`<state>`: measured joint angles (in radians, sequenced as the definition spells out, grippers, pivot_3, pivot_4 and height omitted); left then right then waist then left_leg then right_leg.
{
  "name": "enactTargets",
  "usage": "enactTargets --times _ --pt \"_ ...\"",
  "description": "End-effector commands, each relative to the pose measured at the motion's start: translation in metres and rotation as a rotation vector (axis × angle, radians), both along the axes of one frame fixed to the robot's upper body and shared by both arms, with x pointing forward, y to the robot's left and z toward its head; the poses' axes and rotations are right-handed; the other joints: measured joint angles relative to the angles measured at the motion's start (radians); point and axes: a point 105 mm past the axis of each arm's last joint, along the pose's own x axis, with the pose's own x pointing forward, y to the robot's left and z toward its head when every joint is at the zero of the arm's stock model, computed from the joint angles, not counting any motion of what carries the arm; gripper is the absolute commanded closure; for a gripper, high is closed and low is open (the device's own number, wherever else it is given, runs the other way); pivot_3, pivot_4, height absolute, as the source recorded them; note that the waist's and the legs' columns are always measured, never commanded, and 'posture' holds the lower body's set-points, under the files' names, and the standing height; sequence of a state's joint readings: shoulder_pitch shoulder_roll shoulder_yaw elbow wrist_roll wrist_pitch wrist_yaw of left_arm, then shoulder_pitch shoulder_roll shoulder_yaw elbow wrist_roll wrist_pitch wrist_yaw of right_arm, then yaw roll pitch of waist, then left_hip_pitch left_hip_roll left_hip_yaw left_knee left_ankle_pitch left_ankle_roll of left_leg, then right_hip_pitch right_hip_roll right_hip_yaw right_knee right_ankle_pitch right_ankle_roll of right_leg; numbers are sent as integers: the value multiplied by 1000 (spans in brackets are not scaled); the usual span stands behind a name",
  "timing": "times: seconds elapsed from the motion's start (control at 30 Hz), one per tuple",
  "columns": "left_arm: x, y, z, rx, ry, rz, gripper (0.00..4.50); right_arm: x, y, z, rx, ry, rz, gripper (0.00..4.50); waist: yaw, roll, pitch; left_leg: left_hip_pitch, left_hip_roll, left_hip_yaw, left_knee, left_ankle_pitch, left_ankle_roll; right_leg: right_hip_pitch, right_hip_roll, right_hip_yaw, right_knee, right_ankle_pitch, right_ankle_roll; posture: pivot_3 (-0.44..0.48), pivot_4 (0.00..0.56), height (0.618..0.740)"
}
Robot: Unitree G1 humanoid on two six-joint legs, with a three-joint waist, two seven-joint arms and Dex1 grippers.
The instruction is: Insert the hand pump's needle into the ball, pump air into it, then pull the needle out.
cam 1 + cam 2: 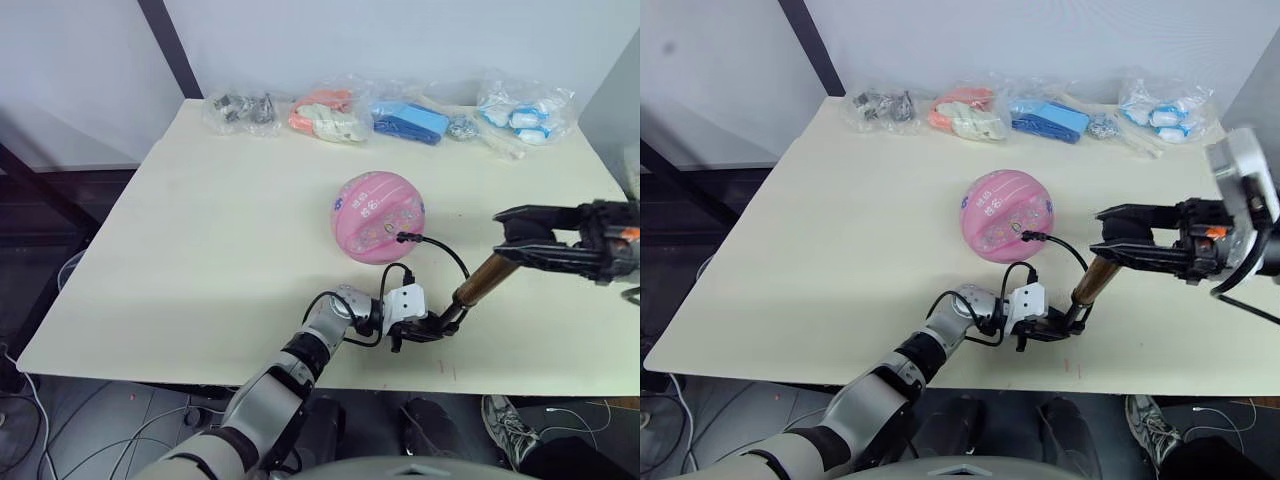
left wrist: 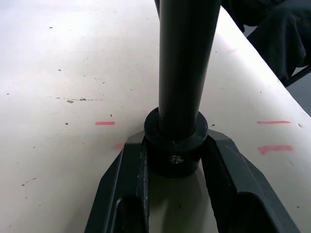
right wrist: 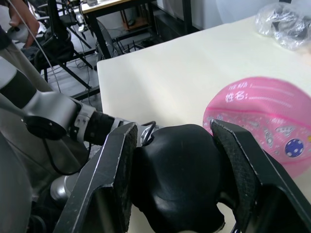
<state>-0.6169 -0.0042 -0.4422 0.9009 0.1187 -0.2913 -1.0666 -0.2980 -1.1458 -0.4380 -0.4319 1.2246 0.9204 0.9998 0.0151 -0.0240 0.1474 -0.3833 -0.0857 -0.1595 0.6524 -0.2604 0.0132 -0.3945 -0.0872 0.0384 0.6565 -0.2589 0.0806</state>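
The hand pump (image 1: 487, 280) stands tilted near the front edge of the surface (image 1: 200, 250), just beside the ball (image 1: 378, 216), which rests near the middle. The needle (image 1: 401, 237) seems already in the ball, at the end of the thin hose (image 1: 447, 250). The pump is stiff metal and probably slippery, so the two ends are good places to hold; the ball looks soft and light. The left end effector (image 1: 425, 330) is clamped on the pump's lower cap. The right end effector (image 1: 515, 230) is clamped on the black handle (image 3: 177, 170).

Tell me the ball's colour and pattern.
Pink ball, with thin pale stripes and small cartoon prints; the right wrist view shows it best.
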Motion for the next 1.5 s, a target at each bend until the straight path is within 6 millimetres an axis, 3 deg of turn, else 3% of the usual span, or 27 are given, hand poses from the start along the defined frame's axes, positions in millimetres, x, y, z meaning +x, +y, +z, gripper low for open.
enactTargets --times 0.03,0.3,0.4,0.53,0.9,1.2,1.4,1.5 --pt "-7 16 -27 104 67 22 3444 -7 -4 32 19 -110 -1 2555 0 0 0 0 0 0 0 0 0 0 0 0 0 0 0 0 150 736" --pt "-7 16 -28 104 67 25 3444 -10 -7 43 -1 -130 9 2555 0 1 0 0 0 0 0 0 0 0 0 0 0 0 0 0 150 736" --pt "-7 17 -28 106 67 26 3444 -8 -9 35 -23 -88 11 2555 0 1 1 0 0 0 0 0 0 -1 0 0 0 0 0 0 150 736" --pt "-7 16 -28 106 67 25 3444 -5 -7 16 -61 -41 9 2555 0 1 1 0 0 0 0 0 0 -1 0 0 0 0 0 0 150 736" --pt "-5 17 -26 107 62 24 3444 5 7 -80 -106 102 -19 2555 -1 -4 -3 2 0 -1 0 0 0 2 0 0 0 0 0 0 150 736" --pt "-4 17 -26 110 57 23 3444 10 12 -146 -169 153 -54 2555 -1 -7 -5 4 0 0 0 0 0 3 1 0 0 0 0 0 150 736" --pt "-4 18 -25 111 56 22 3444 10 18 -166 -190 157 -52 2555 -2 -10 -10 6 1 -1 -1 0 0 5 1 0 0 0 1 0 150 736" --pt "-3 18 -25 110 56 25 3444 12 22 -154 -157 102 -36 2555 -4 -13 -12 6 1 -1 -1 0 0 5 2 0 0 -1 1 0 150 736"
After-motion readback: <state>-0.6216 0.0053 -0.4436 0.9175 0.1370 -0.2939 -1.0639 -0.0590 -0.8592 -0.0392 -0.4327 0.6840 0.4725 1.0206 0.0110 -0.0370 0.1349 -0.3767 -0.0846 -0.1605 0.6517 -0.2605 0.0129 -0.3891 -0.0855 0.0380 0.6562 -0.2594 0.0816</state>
